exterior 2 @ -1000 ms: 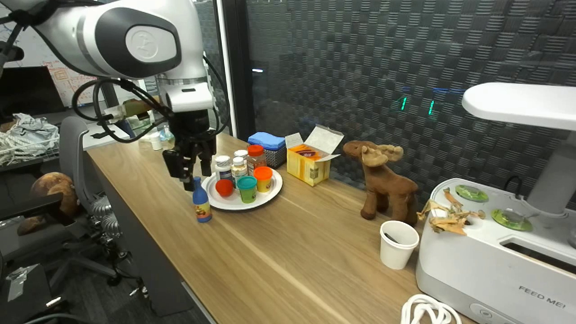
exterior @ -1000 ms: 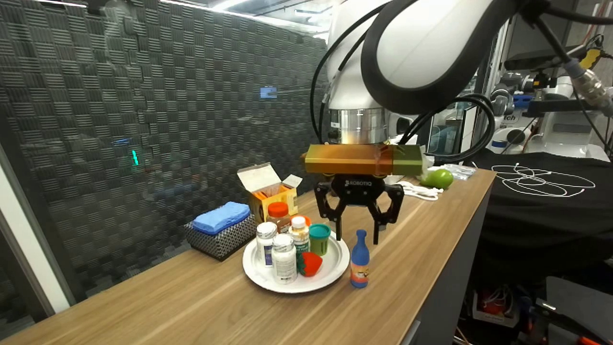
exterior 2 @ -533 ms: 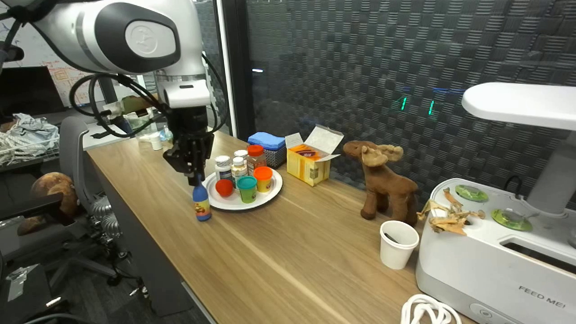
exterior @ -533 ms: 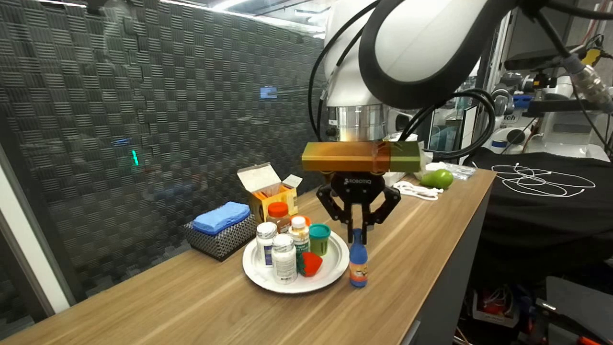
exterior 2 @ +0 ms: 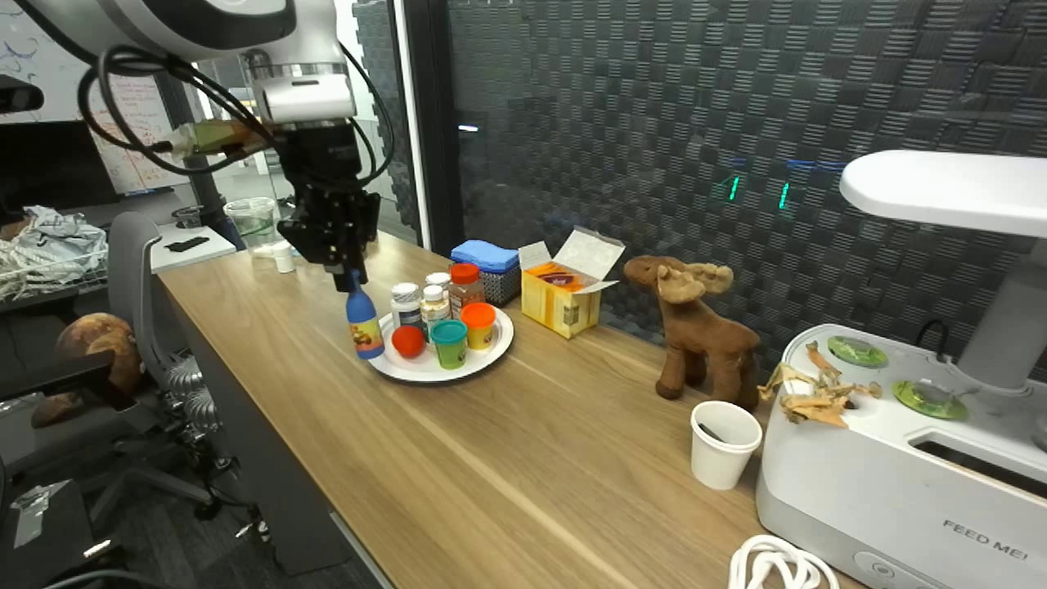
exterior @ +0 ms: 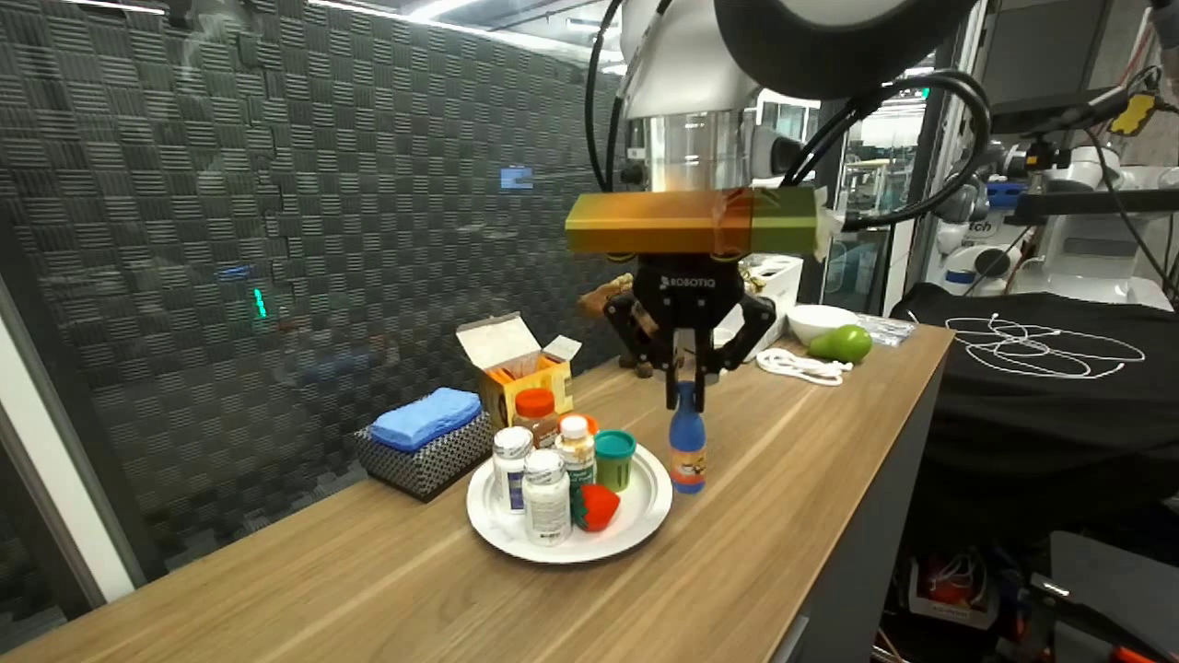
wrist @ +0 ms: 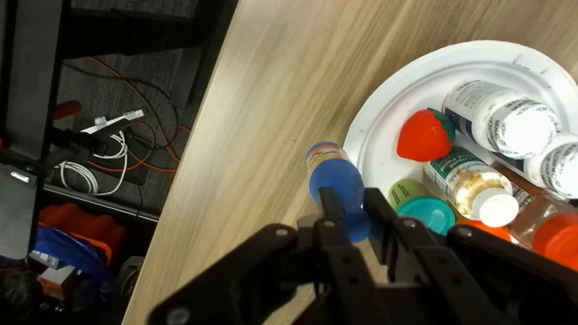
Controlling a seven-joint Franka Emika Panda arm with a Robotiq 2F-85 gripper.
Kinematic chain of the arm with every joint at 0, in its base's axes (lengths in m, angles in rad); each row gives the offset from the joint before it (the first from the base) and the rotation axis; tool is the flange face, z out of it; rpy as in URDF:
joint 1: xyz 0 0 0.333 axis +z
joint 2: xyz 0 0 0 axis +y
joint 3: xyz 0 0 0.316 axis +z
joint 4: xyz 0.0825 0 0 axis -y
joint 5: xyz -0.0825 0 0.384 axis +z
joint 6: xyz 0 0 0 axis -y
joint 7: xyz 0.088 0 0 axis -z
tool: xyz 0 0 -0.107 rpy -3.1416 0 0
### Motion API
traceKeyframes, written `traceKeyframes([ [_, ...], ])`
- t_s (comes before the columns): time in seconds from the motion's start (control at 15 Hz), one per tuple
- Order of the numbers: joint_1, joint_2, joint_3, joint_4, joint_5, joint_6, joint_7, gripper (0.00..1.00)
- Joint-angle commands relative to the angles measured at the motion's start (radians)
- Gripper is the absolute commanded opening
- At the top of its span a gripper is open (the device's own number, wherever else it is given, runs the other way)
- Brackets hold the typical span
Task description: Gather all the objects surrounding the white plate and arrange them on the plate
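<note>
A blue bottle (exterior: 687, 449) with a picture label hangs upright, its base off the table beside the white plate (wrist: 384, 106). My gripper (exterior: 685, 403) is shut on its neck, as the wrist view shows, with one finger on each side of the blue bottle (wrist: 336, 178). On the plate stand two white pill bottles (exterior: 547, 505), a green-labelled bottle (wrist: 467, 180) with white cap, a teal-lidded jar (exterior 2: 449, 345), an orange-lidded yellow tub (exterior 2: 479, 329) and a dark orange-capped bottle (exterior: 536, 419). A red strawberry (wrist: 424, 136) lies among them, nearest the blue bottle.
Behind the plate are an open yellow carton (exterior 2: 560, 298) and a dark box (exterior: 428, 465) with a blue cloth on top. Farther along are a brown moose toy (exterior 2: 699, 335), a paper cup (exterior 2: 721, 454) and a white appliance (exterior 2: 900, 474). The table edge (wrist: 189, 140) runs near the bottle.
The fingers have come together on the blue bottle's neck. Gripper and bottle have then risen off the table; the things on the plate have stayed put.
</note>
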Motion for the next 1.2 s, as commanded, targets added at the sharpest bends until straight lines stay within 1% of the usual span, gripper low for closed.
traceKeyframes([
  [0.0,-0.022,-0.023,0.011,0.027,-0.054,-0.024,0.039,0.05],
  [0.4,-0.045,0.083,-0.009,0.065,-0.004,0.063,-0.027,0.05],
  [0.67,-0.036,0.142,-0.015,0.094,-0.025,0.128,-0.029,0.05],
  [1.13,-0.023,0.221,-0.017,0.139,0.019,0.167,-0.098,0.05],
])
